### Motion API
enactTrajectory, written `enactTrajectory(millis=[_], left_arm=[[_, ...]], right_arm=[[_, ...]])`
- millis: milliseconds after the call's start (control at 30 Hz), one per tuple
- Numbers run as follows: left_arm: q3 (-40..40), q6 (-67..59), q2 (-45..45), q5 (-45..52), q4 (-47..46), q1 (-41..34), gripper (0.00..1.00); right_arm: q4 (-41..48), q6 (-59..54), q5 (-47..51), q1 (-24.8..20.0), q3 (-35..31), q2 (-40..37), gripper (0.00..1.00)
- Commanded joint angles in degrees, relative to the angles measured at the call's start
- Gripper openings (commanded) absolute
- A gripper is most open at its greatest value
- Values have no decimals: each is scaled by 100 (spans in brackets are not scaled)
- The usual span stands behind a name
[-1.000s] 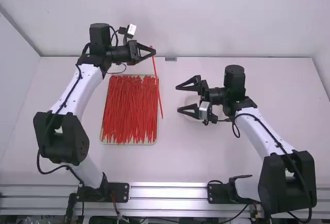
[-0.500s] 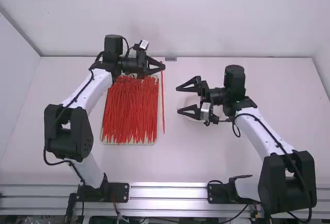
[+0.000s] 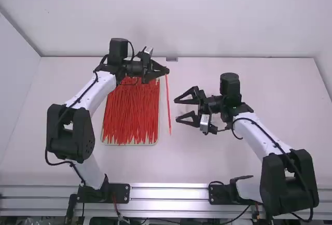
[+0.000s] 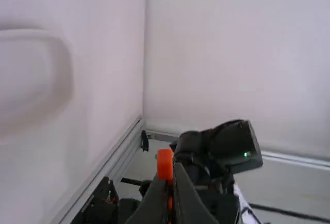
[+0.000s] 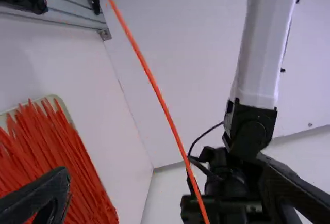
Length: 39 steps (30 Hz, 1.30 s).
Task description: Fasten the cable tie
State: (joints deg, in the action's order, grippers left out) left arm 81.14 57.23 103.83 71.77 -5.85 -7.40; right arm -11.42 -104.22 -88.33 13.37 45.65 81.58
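Well, the left gripper has its jaws pinching one end of a long thin red plastic cable tie; the rest of the tie sticks out straight from those jaws, along the edge of the flat pale tray with its pile of many more red ties; the right gripper has its jaws spread wide, facing the loose tie, near it but not touching.

- High view: fixed above and behind the arms, looking forward and down over the whole table.
- Left wrist view: close, facing the walls.
- Right wrist view: close, facing the left arm; shares the tie and tray with the high view.
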Motion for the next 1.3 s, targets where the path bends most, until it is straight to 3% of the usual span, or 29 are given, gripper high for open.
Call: enactTrajectory(millis=[0,467,700,767,967,1267], left_arm=[[-11,221,-31,-72,83,-9,2],[-20,225,-31,-376,223,72,1],[-24,-199,-31,-374,120,33,2],[-26,-269,-31,-382,46,33,2],[-66,-332,-31,-393,83,33,2],[-96,-476,-31,-380,55,31,1]], right_arm=[[-13,-238,-105,116,-37,17,98],[-76,-404,-109,402,-35,7,100],[-72,-361,-109,501,-35,7,69],[-50,-361,-109,501,-37,7,65],[-7,-260,-109,501,-37,7,29],[-33,-55,-107,501,-37,9,10]])
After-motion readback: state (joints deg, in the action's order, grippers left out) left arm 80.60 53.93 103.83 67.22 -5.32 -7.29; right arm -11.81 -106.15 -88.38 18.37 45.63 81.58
